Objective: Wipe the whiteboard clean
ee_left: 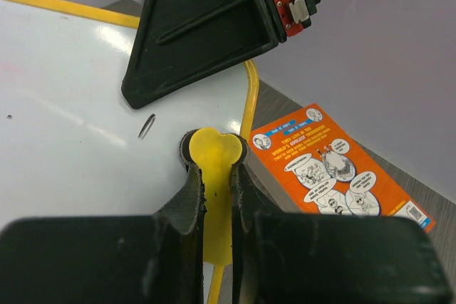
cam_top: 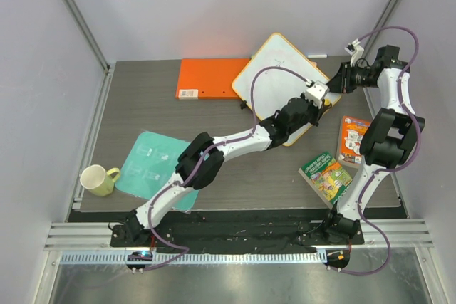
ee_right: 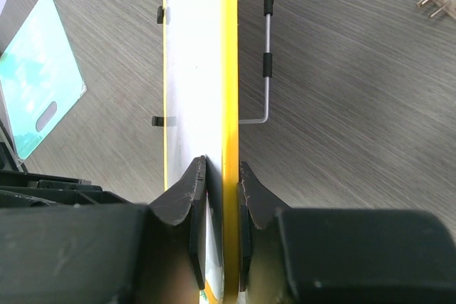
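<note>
Yellow-rimmed and white-faced, the whiteboard [cam_top: 285, 55] sits rotated at the far right-centre of the tabletop [cam_top: 142, 105], its left corner overlapping the right end of an orange folder [cam_top: 203, 76] in the top view. The right end effector [ee_right: 222, 172] is narrow, its fingers clamped on the board's yellow rim, which the wrist view shows edge-on. The left end effector [ee_left: 216, 176] is narrow, gripping a yellow piece [ee_left: 212, 146] over the white face near the rim, beside a short dark mark [ee_left: 146, 126]; an orange booklet [ee_left: 335, 169] lies just past that edge.

Left arm [cam_top: 214, 149], right arm [cam_top: 388, 133]: jaws clamped.
</note>
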You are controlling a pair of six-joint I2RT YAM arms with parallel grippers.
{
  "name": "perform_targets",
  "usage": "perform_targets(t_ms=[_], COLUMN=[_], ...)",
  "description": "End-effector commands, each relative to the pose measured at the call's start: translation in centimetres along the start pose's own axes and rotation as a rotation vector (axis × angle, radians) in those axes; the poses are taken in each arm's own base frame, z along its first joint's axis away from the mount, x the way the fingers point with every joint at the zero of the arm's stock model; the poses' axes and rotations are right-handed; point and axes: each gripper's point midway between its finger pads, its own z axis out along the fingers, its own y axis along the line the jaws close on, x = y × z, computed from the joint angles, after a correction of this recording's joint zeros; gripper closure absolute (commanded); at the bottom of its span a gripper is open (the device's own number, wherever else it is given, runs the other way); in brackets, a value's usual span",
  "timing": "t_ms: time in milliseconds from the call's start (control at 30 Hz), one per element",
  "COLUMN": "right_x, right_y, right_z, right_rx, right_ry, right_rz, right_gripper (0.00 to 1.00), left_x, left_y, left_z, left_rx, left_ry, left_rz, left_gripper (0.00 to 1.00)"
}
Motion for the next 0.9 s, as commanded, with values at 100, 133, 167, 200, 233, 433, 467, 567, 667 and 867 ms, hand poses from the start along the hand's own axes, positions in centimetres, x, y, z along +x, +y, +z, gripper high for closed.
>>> perform_targets(t_ms=[100, 133, 167, 200, 233, 433, 467, 567, 667, 867], right_x=[-1.0, -1.0, -1.1, -1.0, -0.9, -0.8, -0.7, -0.8, -0.6, -0.6], right_y=[0.8, 0.8, 0.9, 0.9, 0.9, 0.7, 0.7, 0.6, 0.5, 0.5], right_z=[0.9, 0.9, 0.8, 0.8, 0.9, 0.9, 0.9, 0.8, 0.9, 0.7], right_rx=[0.010, 0.008, 0.007, 0.005, 0.005, 0.002, 0.001, 0.004, 0.002, 0.005], right_ry=[0.023, 0.022, 0.021, 0.021, 0.022, 0.021, 0.021, 0.021, 0.023, 0.022], right_rz=[-0.162, -0.162, -0.165, -0.164, -0.162, -0.155, -0.154, -0.156, -0.152, -0.158], right_gripper=[0.99, 0.99, 0.99, 0.99, 0.99, 0.99, 0.99, 0.99, 0.99, 0.99], left_x=[3.1, 2.8, 2.6, 3.0, 2.6, 2.9, 2.8, 2.0, 2.0, 2.3], left_y=[4.1, 6.0, 6.7, 7.7, 9.5, 16.2, 17.1, 19.5, 21.8, 26.4], left_z=[0.5, 0.5, 0.4, -0.1, -0.2, -1.5, -1.7, -1.8, -1.2, -1.0], left_rx=[-0.098, -0.119, -0.130, -0.144, -0.167, -0.288, -0.317, -0.378, -0.412, -0.462], left_ry=[0.095, 0.088, 0.081, 0.093, 0.076, 0.085, 0.083, 0.057, 0.073, 0.061], left_rz=[-0.016, -0.033, -0.059, -0.064, -0.069, -0.053, -0.046, -0.022, -0.028, -0.123], left_gripper=[1.00, 1.00, 1.00, 1.00, 1.00, 1.00, 1.00, 1.00, 1.00, 1.00])
